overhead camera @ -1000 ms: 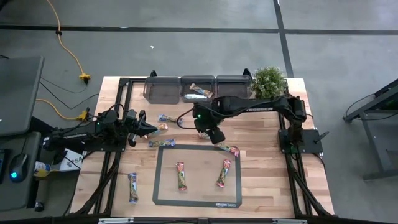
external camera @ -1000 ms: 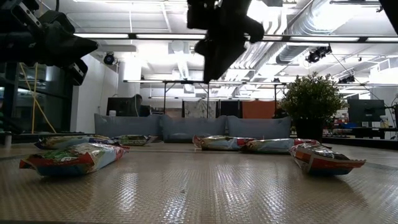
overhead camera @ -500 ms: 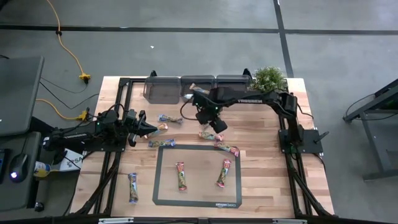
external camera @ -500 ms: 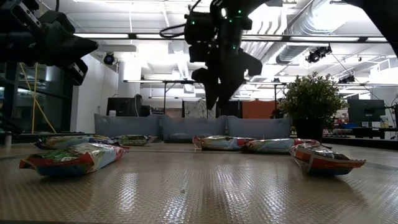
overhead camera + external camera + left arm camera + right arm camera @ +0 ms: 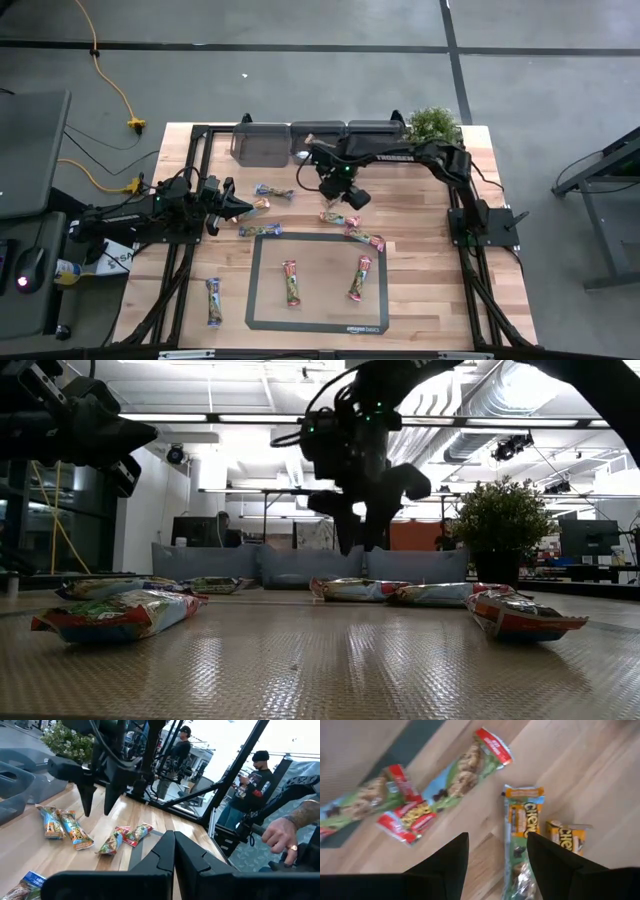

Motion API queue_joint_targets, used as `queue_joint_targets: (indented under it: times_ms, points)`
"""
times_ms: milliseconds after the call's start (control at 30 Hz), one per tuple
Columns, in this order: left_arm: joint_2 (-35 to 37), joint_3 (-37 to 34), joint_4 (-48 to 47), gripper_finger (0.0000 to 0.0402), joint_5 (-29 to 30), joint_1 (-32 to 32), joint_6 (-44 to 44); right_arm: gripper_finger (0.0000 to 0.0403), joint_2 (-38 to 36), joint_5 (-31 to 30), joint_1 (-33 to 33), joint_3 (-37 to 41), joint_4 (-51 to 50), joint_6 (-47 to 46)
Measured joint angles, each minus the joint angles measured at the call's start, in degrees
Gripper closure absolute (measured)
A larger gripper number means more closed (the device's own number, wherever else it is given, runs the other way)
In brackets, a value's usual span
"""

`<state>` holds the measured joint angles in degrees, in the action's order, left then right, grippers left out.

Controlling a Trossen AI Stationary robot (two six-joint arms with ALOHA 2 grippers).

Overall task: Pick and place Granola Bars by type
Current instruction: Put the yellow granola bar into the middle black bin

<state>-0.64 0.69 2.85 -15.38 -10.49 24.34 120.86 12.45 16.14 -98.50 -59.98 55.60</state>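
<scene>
Wooden table (image 5: 420,290) bears scattered Granola Bars (image 5: 291,281) on and around a dark mat (image 5: 317,322). At the left edge the left gripper (image 5: 243,207) rests with fingers closed, empty. Farther right, the right gripper (image 5: 352,198) hovers with fingers spread over two bars (image 5: 522,825), just short of the far bins (image 5: 262,143). A potted plant (image 5: 433,124) stands at the far right corner.

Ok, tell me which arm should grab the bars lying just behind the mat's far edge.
Right. Its open pincer hangs almost directly above those bars, and its wrist view shows them just below its fingers. The left pincer sits shut and farther off toward the table's left side.
</scene>
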Motion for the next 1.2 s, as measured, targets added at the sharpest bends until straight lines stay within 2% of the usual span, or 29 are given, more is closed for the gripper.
queue_joint_targets:
  times_ms: [367,500,1200]
  points:
    - [-0.02,0.0,-0.01,0.0401,0.01,0.0,0.0,0.0217,3.23,-2.75,0.67,0.05,2.41,0.08]
    - [0.0,0.0,0.0,0.0401,0.0,-0.01,0.0,0.0217,3.16,-2.61,1.6,0.0,5.01,-0.95]
    - [-0.01,0.0,0.0,0.0401,0.0,0.01,0.0,0.0216,3.4,-1.52,3.04,0.0,4.03,-1.32]
